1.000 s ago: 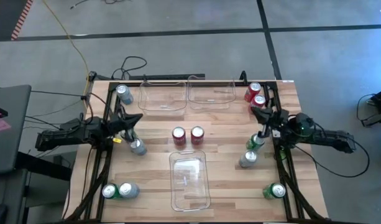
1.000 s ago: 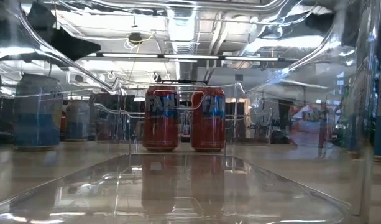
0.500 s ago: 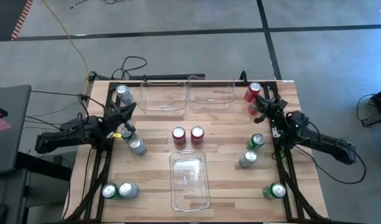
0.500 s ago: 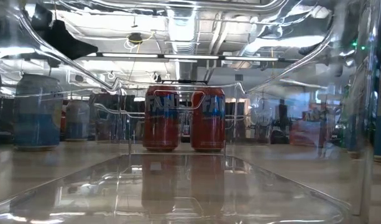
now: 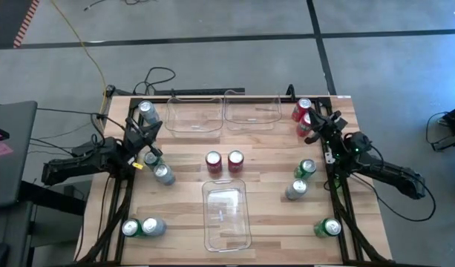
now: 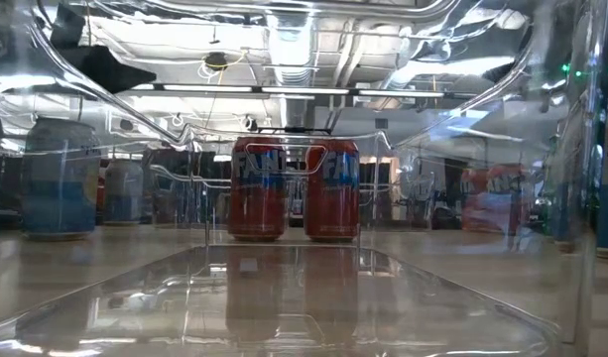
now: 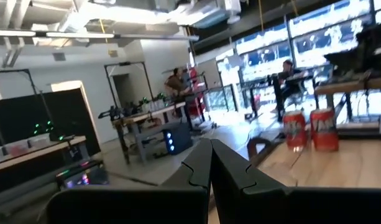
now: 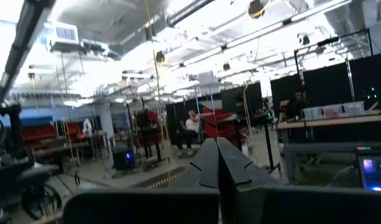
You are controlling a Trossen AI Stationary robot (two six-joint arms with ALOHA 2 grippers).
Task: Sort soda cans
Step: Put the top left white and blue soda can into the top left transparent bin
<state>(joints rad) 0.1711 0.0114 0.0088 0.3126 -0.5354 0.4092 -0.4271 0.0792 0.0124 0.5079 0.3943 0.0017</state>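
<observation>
**Ana:** Both sets of jaws are pressed fully together and hold nothing. The left gripper (image 5: 148, 127) hangs just left of the two clear bins at the back, and the right gripper (image 5: 318, 121) just right of them, almost over the two red cans (image 5: 302, 113) in that corner.

**Ben:** Where are the rest of the cans, taking the front bin (image 5: 226, 216) as the marker?

**Ana:** A second red pair (image 5: 224, 160) stands just behind it. Left of it, towards the edge of the surface (image 5: 272, 222), a green can (image 5: 131, 228) touches a silver one (image 5: 152, 225). Further back on that side is another silver can (image 5: 164, 174) with a green one just behind it, and one more silver can (image 5: 148, 111) stands at the back corner. Right of the bin are a silver can (image 5: 295, 190), a green one (image 5: 305, 168) behind it, and another green can (image 5: 329, 227) near the front. All three bins hold nothing so far.

**Ben:** How would they handle?

**Ana:** I'd say stiff but thin-walled, smooth and slippery, and easy to tip. I can't tell whether they are full. I'd grip across the middle of the body, with the jaws opened wider than the can first. The touching pairs leave little room, so I'd come at each from its free side.
</observation>
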